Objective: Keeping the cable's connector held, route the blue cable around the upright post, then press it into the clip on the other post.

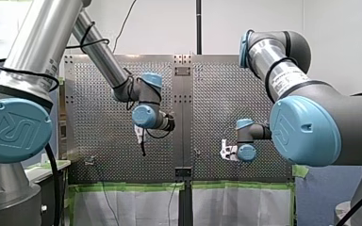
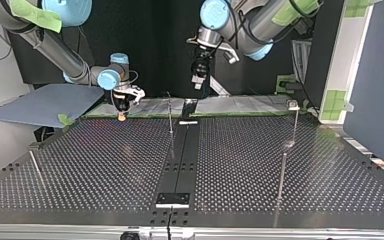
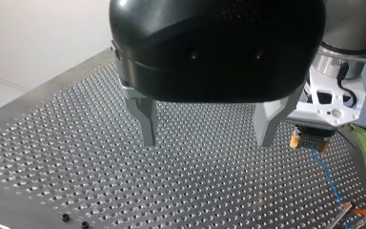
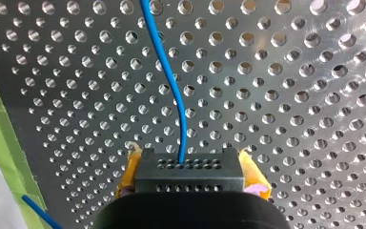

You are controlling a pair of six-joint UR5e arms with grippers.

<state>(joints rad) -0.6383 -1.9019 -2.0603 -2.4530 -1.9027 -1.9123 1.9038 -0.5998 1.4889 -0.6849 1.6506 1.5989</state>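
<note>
Pinching the black connector (image 4: 189, 177) between the yellow pads (image 4: 253, 174) of my right pincer (image 4: 189, 164), with the blue cable (image 4: 171, 81) leaving the connector's face and running ahead of the pincer over the perforated surface (image 4: 290, 95). In the top view, hanging low at nine o'clock from the upright post (image 2: 170, 117) near the middle, close above the surface's far edge. Holding my left pincer (image 3: 208, 138) spread wide, metal fingers (image 3: 145, 119) well apart, high above the surface at twelve o'clock in the top view. Over at three o'clock there, well apart from both pincers, a second thin post (image 2: 295, 125) with a small clip (image 2: 293, 105) on top.
</note>
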